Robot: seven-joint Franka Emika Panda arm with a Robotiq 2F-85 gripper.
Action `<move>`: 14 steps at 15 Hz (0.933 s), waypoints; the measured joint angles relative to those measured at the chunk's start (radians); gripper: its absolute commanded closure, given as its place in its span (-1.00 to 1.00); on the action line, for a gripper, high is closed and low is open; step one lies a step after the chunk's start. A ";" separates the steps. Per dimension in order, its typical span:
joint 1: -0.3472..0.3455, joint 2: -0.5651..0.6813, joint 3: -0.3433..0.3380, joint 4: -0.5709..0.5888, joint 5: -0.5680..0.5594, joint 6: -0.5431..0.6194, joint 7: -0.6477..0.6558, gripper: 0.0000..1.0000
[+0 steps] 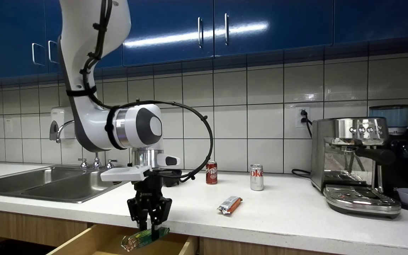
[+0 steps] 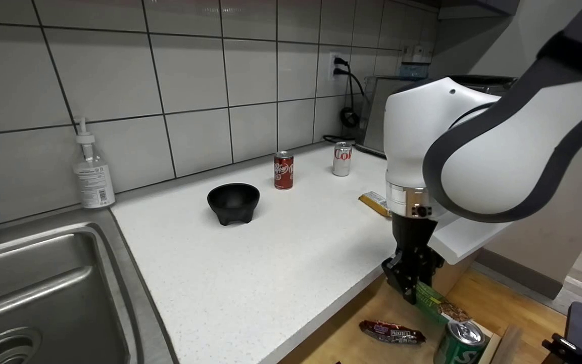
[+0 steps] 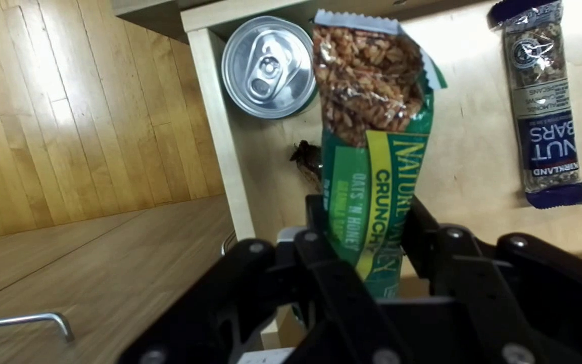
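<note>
My gripper [image 3: 365,212] is shut on a green Nature Valley granola bar [image 3: 372,167], its fingers pressed against the two long sides. In the exterior views the bar [image 1: 136,241] hangs tilted below the gripper [image 1: 149,231], over a pulled-out wooden drawer [image 2: 356,309]. A green can [image 3: 269,65] stands in a corner of the drawer, beside the held bar in the wrist view. Partly hidden behind that bar lies a dark wrapped bar [image 3: 309,161], plain to see as a dark red wrapper [image 2: 392,332] in an exterior view. A Kirkland nut bar [image 3: 543,111] lies across the drawer floor.
On the white counter [image 1: 289,216] are an orange wrapped bar [image 1: 230,205], a red can [image 1: 211,173], a silver Coke can [image 1: 256,177] and a black bowl [image 2: 233,202]. A sink [image 1: 66,182] and a coffee machine [image 1: 352,163] flank them. The counter edge borders the drawer.
</note>
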State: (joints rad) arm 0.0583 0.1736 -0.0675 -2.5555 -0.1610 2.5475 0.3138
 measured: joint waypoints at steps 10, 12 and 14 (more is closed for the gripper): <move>0.000 -0.005 0.000 0.002 0.000 0.007 -0.001 -1.00; -0.002 -0.017 0.000 0.002 0.000 0.017 -0.001 -1.00; -0.006 -0.033 -0.003 0.002 0.000 0.024 -0.001 -1.00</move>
State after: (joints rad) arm 0.0525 0.1407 -0.0708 -2.5538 -0.1609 2.5711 0.3123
